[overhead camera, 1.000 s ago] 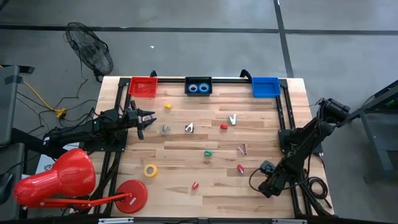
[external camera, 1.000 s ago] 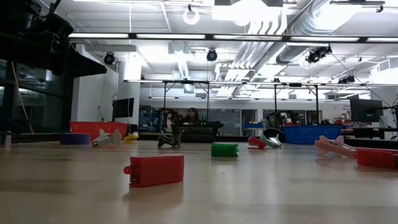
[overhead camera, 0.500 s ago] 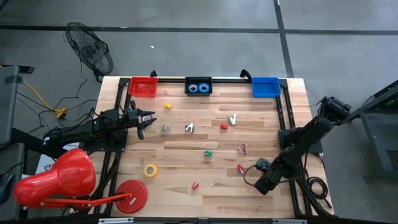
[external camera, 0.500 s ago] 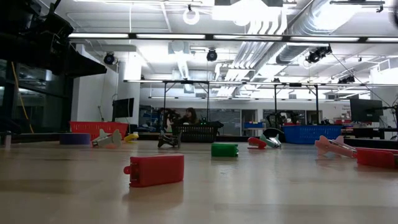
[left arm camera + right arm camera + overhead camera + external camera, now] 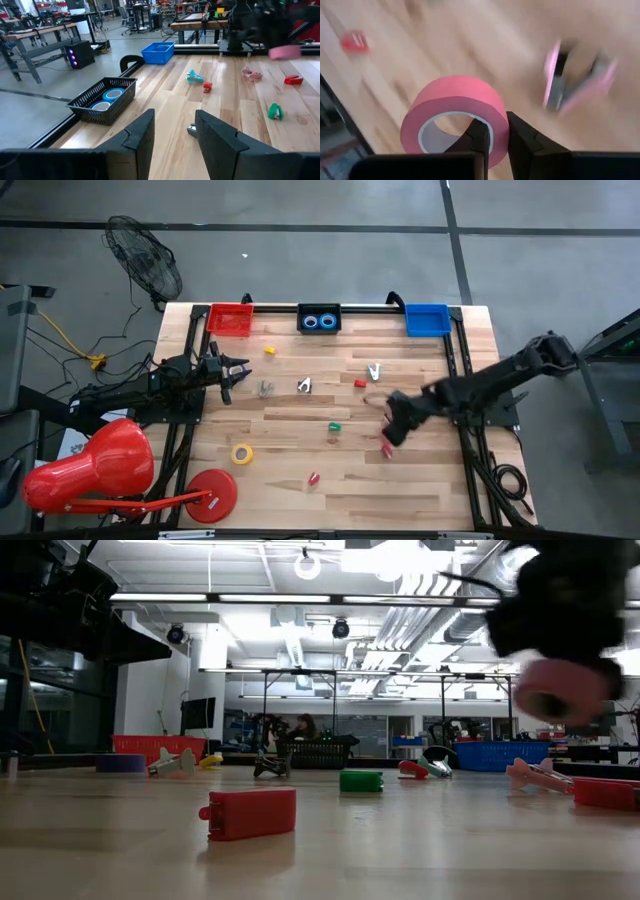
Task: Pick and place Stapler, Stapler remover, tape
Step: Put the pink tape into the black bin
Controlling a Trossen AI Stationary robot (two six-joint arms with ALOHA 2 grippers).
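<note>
My right gripper [image 5: 393,430] hangs over the table's right middle, shut on a pink tape roll [image 5: 455,95]. The low view shows that roll [image 5: 560,690] high above the tabletop. A pink staple remover [image 5: 390,418] and a red stapler [image 5: 386,450] lie just beneath the gripper. A yellow tape roll [image 5: 242,453] lies flat near the left side. Two blue rolls sit in the black bin [image 5: 320,319] at the far edge. My left gripper [image 5: 238,370] waits open at the left edge, beside a grey staple remover [image 5: 265,388]. My right gripper pinches the pink roll's wall [image 5: 499,117], one finger [image 5: 477,135] inside the open centre and the other [image 5: 520,135] outside. The roll is lifted clear of the table, below the gripper.
A red bin [image 5: 230,318] and a blue bin [image 5: 427,319] flank the black one. Scattered on the wood are a green stapler [image 5: 335,425], red staplers [image 5: 313,478], a yellow one [image 5: 270,350] and staple removers [image 5: 304,385] [image 5: 374,370]. A large red disc [image 5: 212,492] sits at the near left corner.
My right arm has swung quickly from over the table's near right area toward the left and far edges, out over the table's right middle. The pink roll and gripper have come into the low view at upper right.
</note>
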